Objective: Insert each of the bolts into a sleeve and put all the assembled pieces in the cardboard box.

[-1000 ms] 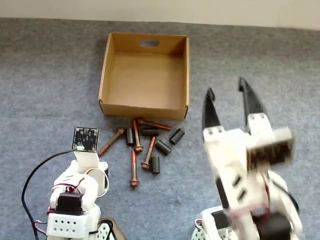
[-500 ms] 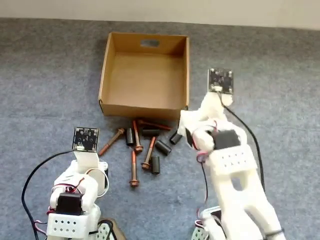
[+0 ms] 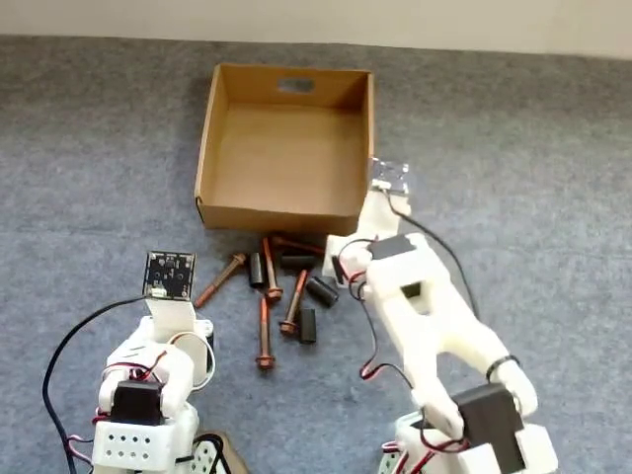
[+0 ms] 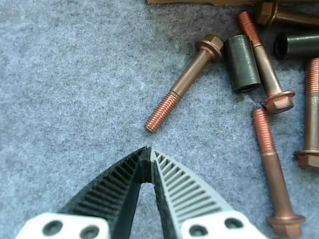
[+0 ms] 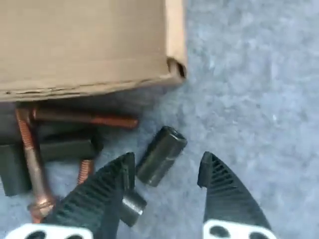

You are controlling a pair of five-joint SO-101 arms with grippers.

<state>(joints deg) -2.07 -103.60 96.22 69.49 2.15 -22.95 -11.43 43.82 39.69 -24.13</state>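
Note:
Several copper bolts (image 3: 265,332) and black sleeves (image 3: 307,324) lie scattered on the grey carpet just in front of the empty cardboard box (image 3: 286,215). My right arm (image 3: 405,291) stretches down to the pile by the box's front right corner. In its wrist view my right gripper (image 5: 167,163) is open, with one black sleeve (image 5: 160,149) lying between its fingertips. My left arm (image 3: 158,355) sits folded at the near left. My left gripper (image 4: 148,150) is shut and empty over bare carpet, just short of the threaded end of a bolt (image 4: 184,82).
The box's walls (image 3: 205,148) rise behind the pile, and a corner of the box (image 5: 174,64) stands close above the right gripper. Another sleeve (image 4: 241,62) and more bolts (image 4: 271,174) lie near the left gripper. Open carpet lies on both sides.
My right arm has swung down from a raised pose and come to the pile, its open fingers now on either side of a sleeve. The left arm has kept still.

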